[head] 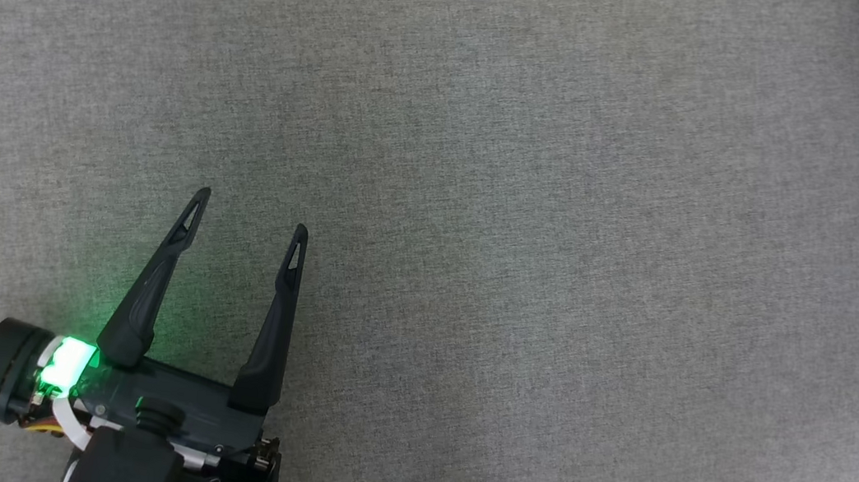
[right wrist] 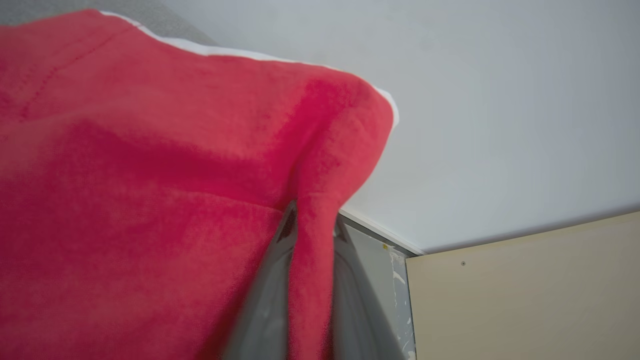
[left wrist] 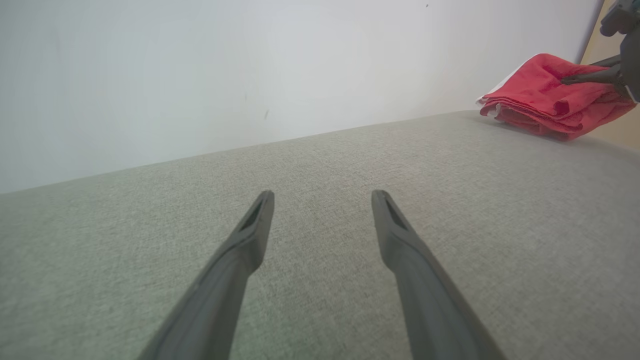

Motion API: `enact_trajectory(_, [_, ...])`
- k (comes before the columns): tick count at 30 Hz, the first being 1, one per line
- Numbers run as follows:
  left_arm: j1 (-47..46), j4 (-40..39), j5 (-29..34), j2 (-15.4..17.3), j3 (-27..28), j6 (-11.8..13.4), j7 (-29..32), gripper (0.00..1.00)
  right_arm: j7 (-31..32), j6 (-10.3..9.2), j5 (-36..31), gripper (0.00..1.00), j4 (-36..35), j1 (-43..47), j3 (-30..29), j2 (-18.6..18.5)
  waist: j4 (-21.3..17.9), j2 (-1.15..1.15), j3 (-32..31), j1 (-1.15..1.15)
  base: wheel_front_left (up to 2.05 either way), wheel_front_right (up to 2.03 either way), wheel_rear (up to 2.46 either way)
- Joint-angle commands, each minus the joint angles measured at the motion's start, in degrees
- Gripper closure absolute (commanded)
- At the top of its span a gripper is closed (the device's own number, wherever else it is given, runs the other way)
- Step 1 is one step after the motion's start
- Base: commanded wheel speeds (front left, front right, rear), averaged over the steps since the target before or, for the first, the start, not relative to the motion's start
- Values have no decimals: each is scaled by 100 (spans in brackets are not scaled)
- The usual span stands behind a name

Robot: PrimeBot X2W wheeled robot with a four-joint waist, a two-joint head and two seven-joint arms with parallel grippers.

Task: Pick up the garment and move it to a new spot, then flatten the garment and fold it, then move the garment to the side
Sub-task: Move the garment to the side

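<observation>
Pinching the red garment, the right hand is largely hidden.

1. The left gripper has two long, matte black fingers that taper to points, each with a narrow triangular cut-out near its tip.
2. Both fingers spring from a dark, boxy housing with a round black knob on its near edge.
3. At the housing's left end a green light glows, beside a black cylinder with a pale end cap.
4. White and yellow-orange cables loop under the light, and small metal fittings show at the housing's right corner.
5. The right gripper looks smooth and grey up close, with the same triangular cut-out near one tip.
</observation>
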Motion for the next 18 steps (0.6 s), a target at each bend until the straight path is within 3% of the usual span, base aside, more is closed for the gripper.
enact_trajectory(1, [-65, -13, -11, 34, 5, 35, -16, 0, 0, -12, -51, 63, 74, -75, 24, 64, 19, -1, 11, 0, 0, 0, 0])
enact_trajectory(2, [-62, -18, -21, 44, -3, 62, -16, 0, 0, -12, -64, 11, 146, -114, 22, 74, 27, -1, 15, 0, 0, 0, 0])
enact_trajectory(3, [-56, -21, -29, 52, -9, 79, -16, 0, -1, -12, -78, 0, 179, -148, 27, 94, 31, -1, 11, 0, 0, 0, 0])
enact_trajectory(12, [-66, 103, -149, 19, -68, 195, -17, 0, -1, -12, -263, 0, 34, -221, -89, 81, 56, -1, -268, 0, 0, 0, 0])
enact_trajectory(18, [231, 358, -358, -167, -16, 265, -16, 0, -1, -12, -277, 0, -896, 325, -516, 113, 287, -1, -1117, 0, 0, 0, 0])
